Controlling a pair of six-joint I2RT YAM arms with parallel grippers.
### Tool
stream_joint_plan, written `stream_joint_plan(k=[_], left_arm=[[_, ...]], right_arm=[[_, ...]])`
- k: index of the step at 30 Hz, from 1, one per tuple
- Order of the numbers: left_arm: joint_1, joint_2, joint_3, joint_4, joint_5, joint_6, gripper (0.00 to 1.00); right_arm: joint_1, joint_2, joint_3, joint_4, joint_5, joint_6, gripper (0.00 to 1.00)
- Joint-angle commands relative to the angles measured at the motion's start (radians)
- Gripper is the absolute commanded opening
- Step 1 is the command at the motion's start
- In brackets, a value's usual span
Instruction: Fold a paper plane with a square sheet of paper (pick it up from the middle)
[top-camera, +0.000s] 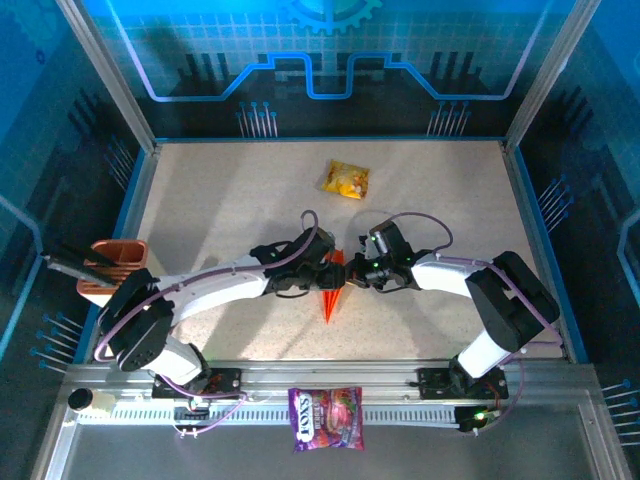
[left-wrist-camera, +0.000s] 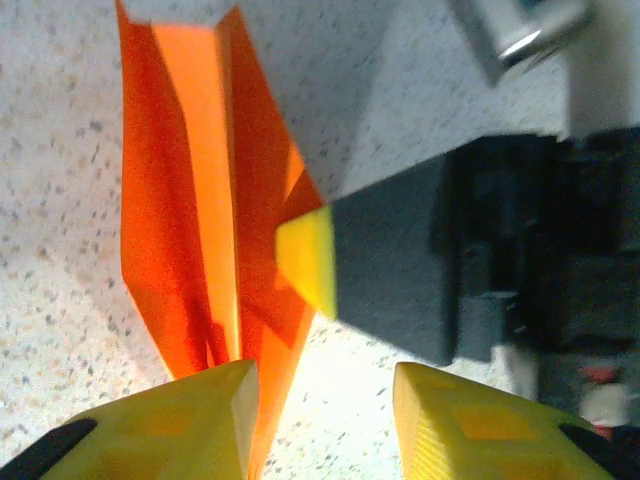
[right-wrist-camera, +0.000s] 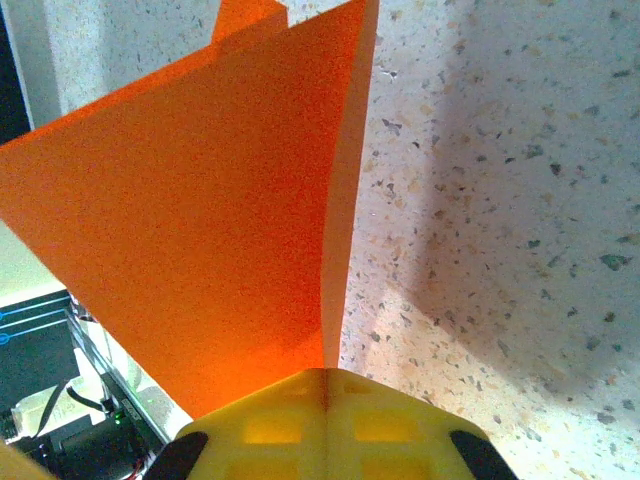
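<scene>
Paper plane, orange dart over the speckled tabletop: one folded edge clamped between the right jaws, pressed together on it; left jaws apart, the plane's edge between them, just beside one yellow finger.

The purple bag at the near edge of the table carries white block letters down its left side, too small to read. The yellow packet near the far edge bears unreadable print.
</scene>
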Motion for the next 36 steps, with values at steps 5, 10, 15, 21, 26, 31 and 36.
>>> stream_joint_plan(k=[5, 10, 15, 21, 26, 31, 36], left_arm=[[-0.026, 0.004, -0.065, 0.024, 0.005, -0.028, 0.43], [-0.025, 0.032, -0.062, 0.04, 0.022, -0.004, 0.43], [-0.027, 0.071, -0.043, 0.024, 0.018, 0.003, 0.42], [-0.027, 0.078, -0.038, 0.021, 0.014, 0.006, 0.44], [-0.026, 0.093, -0.036, 0.036, 0.027, 0.009, 0.44], [-0.025, 0.116, -0.02, 0.031, 0.02, 0.021, 0.41], [-0.026, 0.141, 0.006, 0.01, 0.002, 0.042, 0.39]], right_arm=[[-0.01, 0.008, 0.01, -0.006, -0.018, 0.005, 0.04], [-0.01, 0.009, 0.013, -0.008, -0.02, 0.005, 0.04], [-0.009, 0.004, 0.015, -0.011, -0.018, 0.009, 0.04], [-0.01, 0.003, 0.016, -0.017, -0.018, 0.004, 0.04], [-0.009, 0.005, 0.014, -0.015, -0.02, 0.006, 0.04], [-0.007, 0.007, 0.015, -0.014, -0.024, 0.004, 0.05], [-0.007, 0.007, 0.015, -0.013, -0.024, 0.004, 0.04]])
